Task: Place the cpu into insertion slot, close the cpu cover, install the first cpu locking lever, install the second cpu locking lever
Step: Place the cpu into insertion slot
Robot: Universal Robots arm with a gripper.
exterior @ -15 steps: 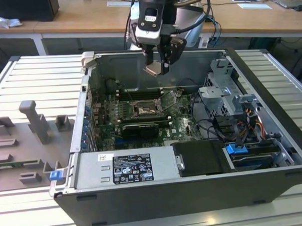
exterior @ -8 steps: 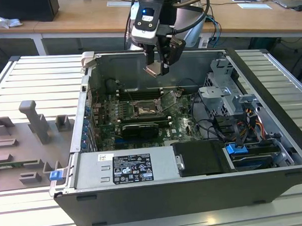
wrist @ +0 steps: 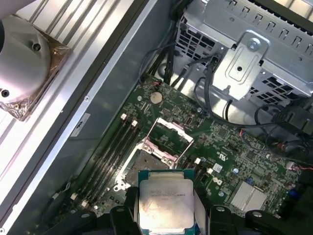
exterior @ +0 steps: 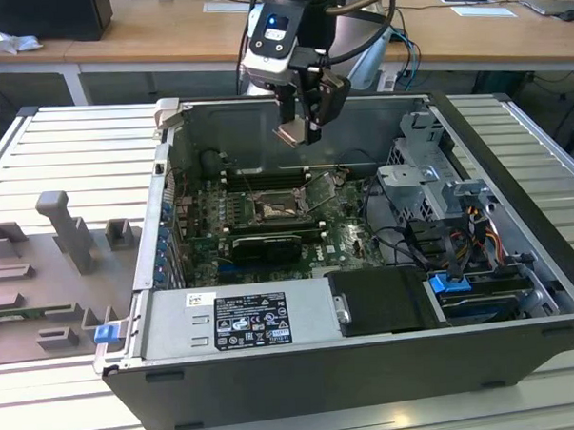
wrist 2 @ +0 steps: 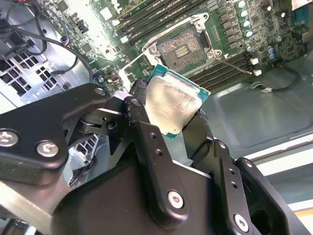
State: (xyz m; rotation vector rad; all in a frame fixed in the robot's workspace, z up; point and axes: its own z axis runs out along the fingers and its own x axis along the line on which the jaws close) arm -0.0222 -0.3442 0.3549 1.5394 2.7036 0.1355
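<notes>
The open computer case (exterior: pixel 276 392) holds the motherboard (exterior: pixel 350 243). Its socket (wrist: pixel 146 164) is bare and the cpu cover (wrist: pixel 171 126) is tilted up. Above the socket hangs the gripper (wrist 2: pixel 171 111), its fingers (wrist 2: pixel 143 125) clamped on opposite edges of the cpu (wrist 2: pixel 173 103). The chip looks light, stiff and fragile, so holding it by the edges seems wise.

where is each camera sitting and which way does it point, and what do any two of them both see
Exterior view: off the arm, above the open black computer case, looking down at the green motherboard; the arm's wrist and gripper hang over it.
First wrist view: at the wrist, looking down at the open square metal socket; the gripper's black body shows.
Second wrist view: at the wrist, looking along the gripper's black links toward the board.
Shared: both wrist views show the silver-topped square cpu gripped above the socket.
</notes>
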